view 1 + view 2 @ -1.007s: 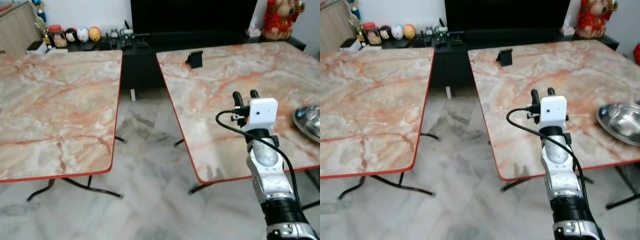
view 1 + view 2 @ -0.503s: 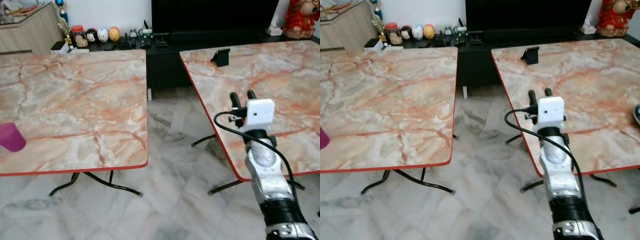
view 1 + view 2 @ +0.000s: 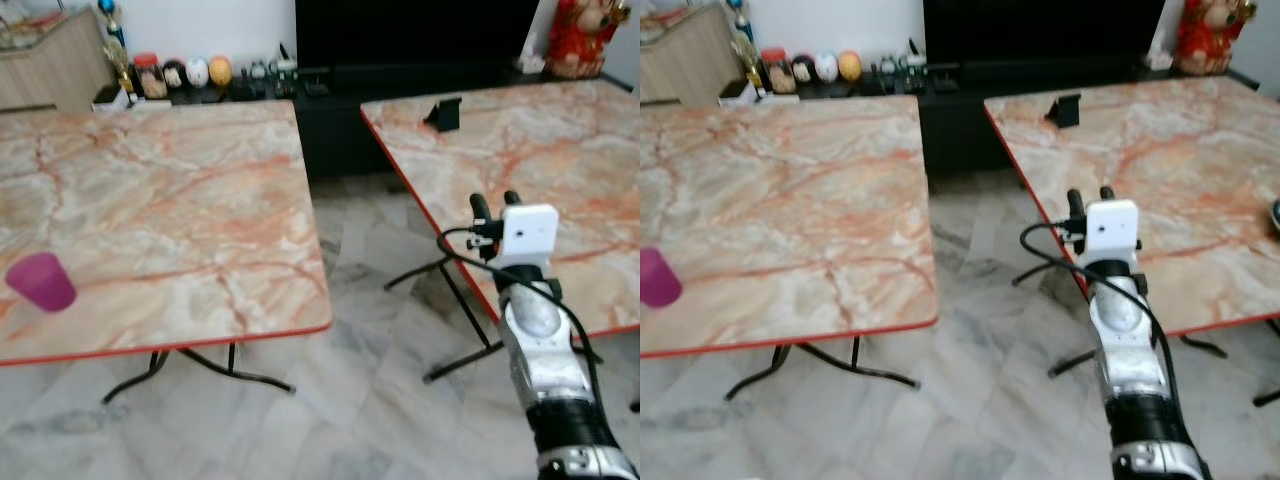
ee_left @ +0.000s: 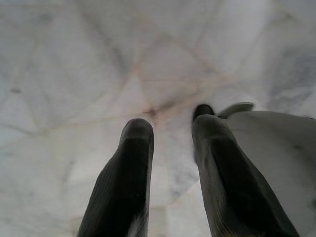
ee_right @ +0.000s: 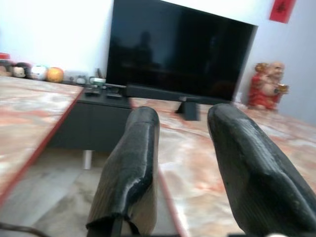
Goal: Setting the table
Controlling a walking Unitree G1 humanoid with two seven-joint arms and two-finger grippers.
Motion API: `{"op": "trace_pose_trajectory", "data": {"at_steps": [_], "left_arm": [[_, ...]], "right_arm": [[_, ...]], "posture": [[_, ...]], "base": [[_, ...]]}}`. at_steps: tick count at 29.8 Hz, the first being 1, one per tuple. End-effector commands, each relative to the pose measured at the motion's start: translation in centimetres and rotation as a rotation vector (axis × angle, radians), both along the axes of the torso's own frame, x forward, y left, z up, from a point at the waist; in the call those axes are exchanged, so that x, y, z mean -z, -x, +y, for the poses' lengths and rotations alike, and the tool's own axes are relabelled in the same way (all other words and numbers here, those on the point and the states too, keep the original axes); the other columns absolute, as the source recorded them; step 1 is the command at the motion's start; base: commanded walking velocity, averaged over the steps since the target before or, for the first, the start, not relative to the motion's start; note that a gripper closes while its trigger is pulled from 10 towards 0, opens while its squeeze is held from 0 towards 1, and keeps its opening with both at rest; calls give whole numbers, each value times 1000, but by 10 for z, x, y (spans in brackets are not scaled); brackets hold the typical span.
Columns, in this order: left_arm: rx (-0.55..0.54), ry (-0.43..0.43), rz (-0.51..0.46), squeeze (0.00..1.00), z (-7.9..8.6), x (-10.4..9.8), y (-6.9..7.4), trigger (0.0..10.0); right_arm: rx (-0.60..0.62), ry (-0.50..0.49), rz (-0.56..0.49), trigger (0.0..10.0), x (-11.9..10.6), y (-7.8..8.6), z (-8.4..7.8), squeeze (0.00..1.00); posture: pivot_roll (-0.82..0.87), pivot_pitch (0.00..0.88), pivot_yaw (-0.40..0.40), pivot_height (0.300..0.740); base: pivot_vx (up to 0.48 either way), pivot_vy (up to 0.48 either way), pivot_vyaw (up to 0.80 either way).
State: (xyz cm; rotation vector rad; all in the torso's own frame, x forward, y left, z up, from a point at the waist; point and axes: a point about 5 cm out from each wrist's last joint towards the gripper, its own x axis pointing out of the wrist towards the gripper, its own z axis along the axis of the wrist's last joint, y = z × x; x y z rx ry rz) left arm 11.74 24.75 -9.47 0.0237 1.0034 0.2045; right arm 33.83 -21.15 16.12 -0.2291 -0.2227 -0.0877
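two marble tables [image 3: 160, 200] ahead, purple cup [image 3: 41, 282] on the left one at 9 o'clock, my right gripper [image 3: 496, 204] raised at 3 o'clock, fingers parted, empty, left gripper [image 4: 170, 143] over floor [image 4: 74, 59], parted, empty

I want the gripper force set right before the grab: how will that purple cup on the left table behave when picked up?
The purple cup looks like plain plastic, so probably light and fairly stiff. It stands upright and narrows toward its base, so a sideways nudge could tip it. Its smooth wall may slip between the right gripper fingers.
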Motion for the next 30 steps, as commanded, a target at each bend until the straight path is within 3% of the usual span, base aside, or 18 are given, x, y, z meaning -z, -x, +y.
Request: {"op": "trace_pose_trajectory", "data": {"at_steps": [1,5,10,20,23,30], "left_arm": [[-2,8,21,0,-3,2,5,10000],[-2,7,21,0,-3,2,5,10000],[-4,9,19,0,-3,2,4,10000],[-6,10,18,0,-3,2,4,10000],[-5,10,18,0,-3,2,4,10000],[-4,11,18,0,-3,3,4,10000]], "right_arm": [[38,-17,25,10000,4,-1,-9,0],[90,-85,72,10000,15,0,-21,0],[125,-83,164,10000,37,4,-36,0],[61,-82,339,10000,70,8,-46,0],[53,-36,438,10000,88,14,-46,0],[69,-95,628,10000,133,41,-45,0]], "posture": [[-55,0,18,732],[-57,0,20,732],[-57,0,18,732],[-57,0,19,732],[-59,0,20,732],[-58,0,20,732]], "base": [[0,0,0],[0,0,0],[0,0,0],[0,0,0],[0,0,0],[0,0,0]]}}
